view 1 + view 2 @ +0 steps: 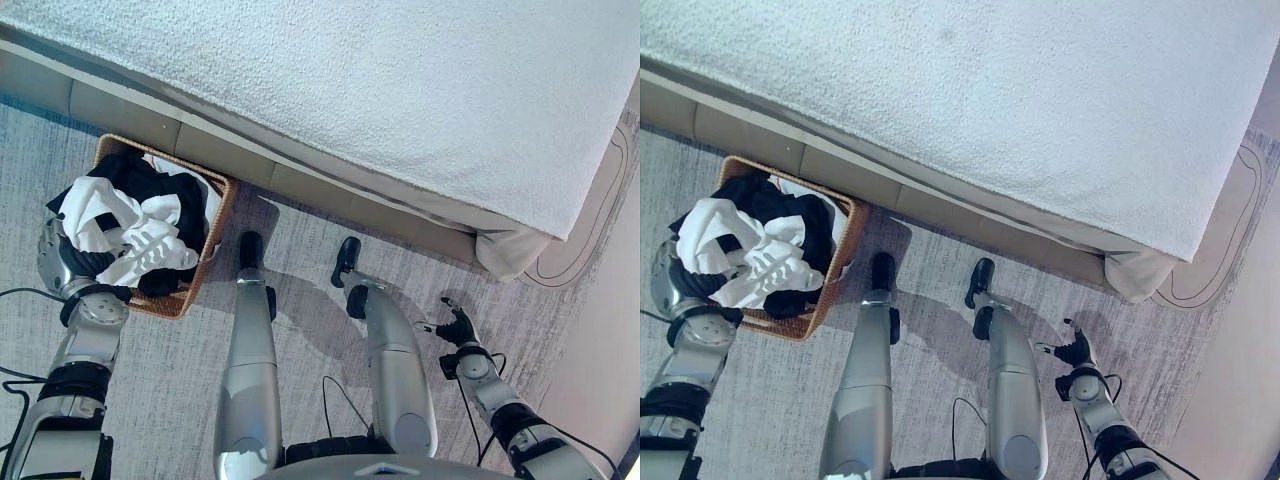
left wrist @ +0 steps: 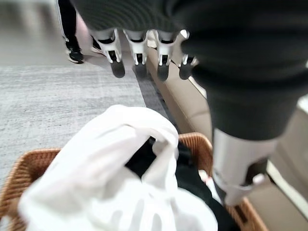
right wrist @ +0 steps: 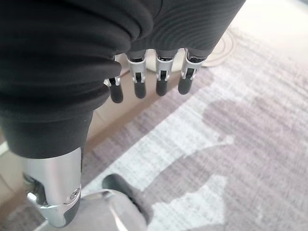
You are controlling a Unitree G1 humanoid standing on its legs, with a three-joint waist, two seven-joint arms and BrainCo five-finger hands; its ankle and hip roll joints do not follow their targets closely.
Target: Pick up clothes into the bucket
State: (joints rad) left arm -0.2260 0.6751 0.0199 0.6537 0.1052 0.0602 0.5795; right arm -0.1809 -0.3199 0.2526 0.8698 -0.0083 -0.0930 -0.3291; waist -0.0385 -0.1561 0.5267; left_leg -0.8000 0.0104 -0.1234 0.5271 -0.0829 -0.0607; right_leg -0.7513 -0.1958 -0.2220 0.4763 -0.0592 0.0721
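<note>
Two hands are hanging free at this moment, and neither is gripping cloth. The left hand (image 1: pixel 62 262) is hovering at the left edge of the frame beside the wicker basket (image 1: pixel 219 215), fingers (image 2: pixel 117 57) straight and relaxed above the heap. The right hand (image 1: pixel 457 325) is idling low at the lower right, over the carpet (image 1: pixel 300 320), fingers loose and holding nothing.

All the clothes (image 1: pixel 135 225) are sitting in that basket at the left of the frame, piled above its rim. That is where I am seeing the risk: the soft white piece (image 2: pixel 120 163) on top is bulging over the near edge, and a brush from the left hand as it draws away could, I think, drag it out onto the floor. A knock could also shift the light basket.

Woven brown cane is forming the square basket; the garments are limp black and white fabric, crumpled. Beyond it, the bed (image 1: pixel 400 90) is showing a nubbly white cover over a smooth beige frame, and the carpet is a flat streaked grey.
</note>
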